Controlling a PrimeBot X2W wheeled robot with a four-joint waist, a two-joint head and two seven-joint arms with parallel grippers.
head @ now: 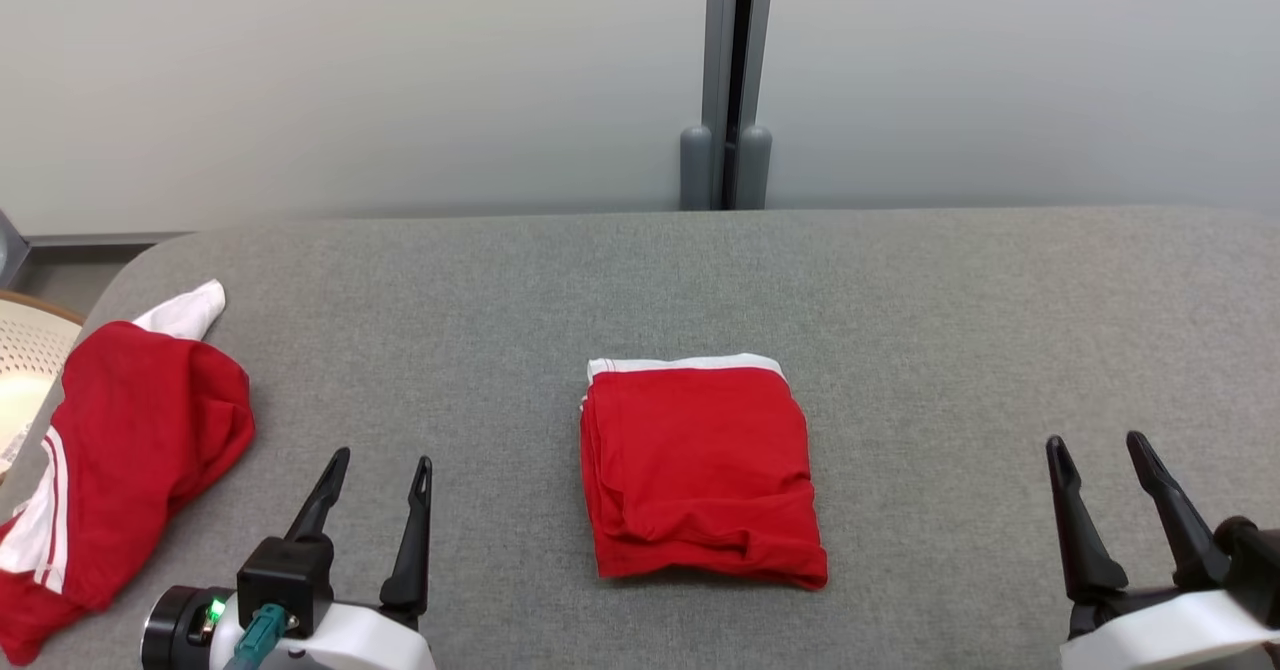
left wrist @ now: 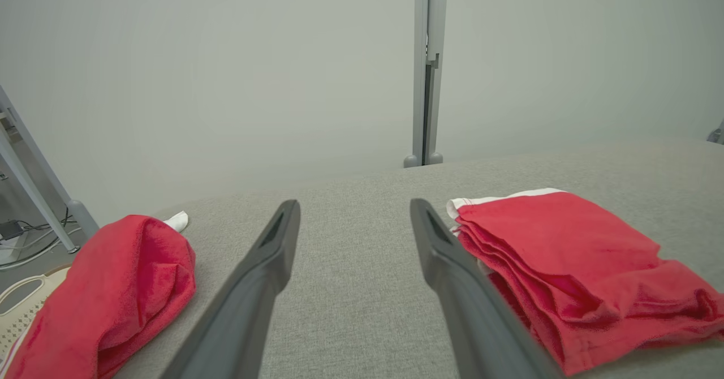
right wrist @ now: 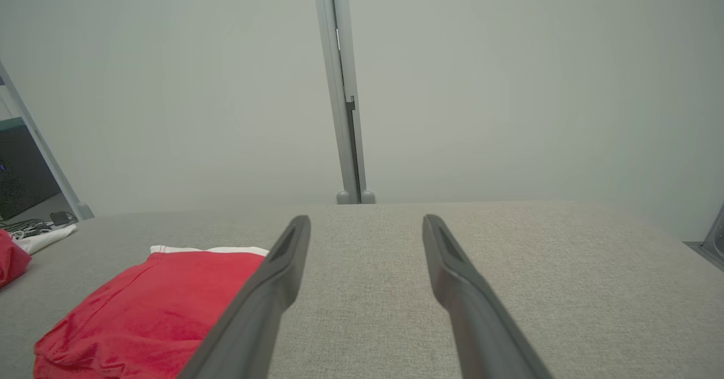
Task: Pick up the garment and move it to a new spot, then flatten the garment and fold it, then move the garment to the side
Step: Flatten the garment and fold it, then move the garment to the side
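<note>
The folded red garment (head: 700, 470) lies central on the worktop (head: 950, 290) — right of the left jaws, left of the right jaws, somewhat nearer the left — and both stand wide, holding nothing.

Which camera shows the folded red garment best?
Head view: the folded red garment lies whole, seen from above. Left wrist view shows its layered edge side-on; right wrist view shows part of it, cropped.
</note>
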